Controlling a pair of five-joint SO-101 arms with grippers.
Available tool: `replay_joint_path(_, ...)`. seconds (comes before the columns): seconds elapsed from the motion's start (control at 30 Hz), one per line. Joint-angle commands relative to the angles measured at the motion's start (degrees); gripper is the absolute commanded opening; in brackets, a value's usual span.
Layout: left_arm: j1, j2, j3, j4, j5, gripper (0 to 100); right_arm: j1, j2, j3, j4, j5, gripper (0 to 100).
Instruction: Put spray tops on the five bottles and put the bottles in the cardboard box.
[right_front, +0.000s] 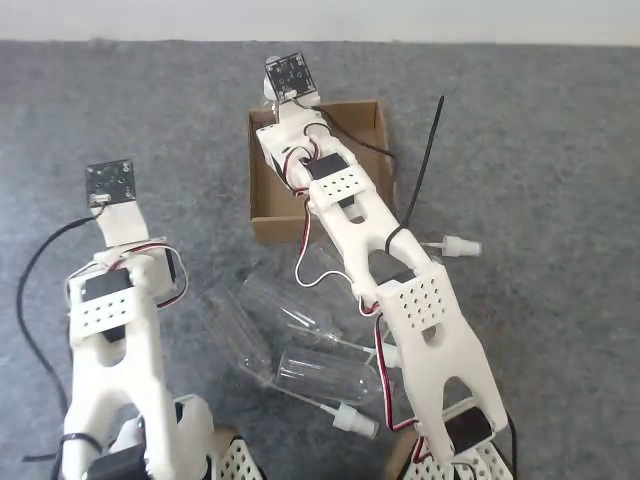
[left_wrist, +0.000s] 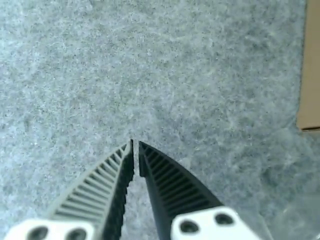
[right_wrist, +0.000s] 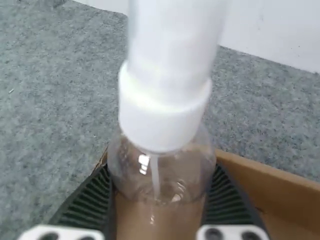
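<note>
Bottle (right_wrist: 161, 170) with spray top (right_wrist: 167, 75) gripped by right hand (right_wrist: 157, 205) at far corner of box (right_wrist: 272, 187)
Left hand (left_wrist: 135, 152) closed, empty, above table (left_wrist: 75, 60); other bottles (right_front: 300, 340) lie on their sides between arms

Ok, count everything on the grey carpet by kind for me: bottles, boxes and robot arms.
Clear plastic bottles: 5 (the lying ones overlap, so this is a best count)
Brown cardboard box: 1
White robot arms: 2
Total: 8

My left arm (right_front: 115, 340) and right arm (right_front: 400, 290) are white plastic with hole-dotted plates, red and black servo wires (right_front: 303, 245), plus ribbed grey fingers (left_wrist: 170, 185) on screwed white mounts.
</note>
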Motion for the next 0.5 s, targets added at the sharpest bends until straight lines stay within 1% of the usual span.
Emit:
replay_joint_path(0.0, 0.09, -2.11, -0.22, -1.32, -0.53, 2, 0.66, -1.36, -3.25, 0.40, -0.44, 17.9)
replay_joint_path(0.13, 0.09, -2.11, -0.22, -1.32, -0.53, 2, 0.40, -1.45, -3.25, 2.68, -0.44, 23.3)
replay_joint_path(0.47, 0.09, -2.11, -0.22, -1.41, -0.53, 2, -0.04, -1.54, -3.25, 3.38, -0.44, 28.4)
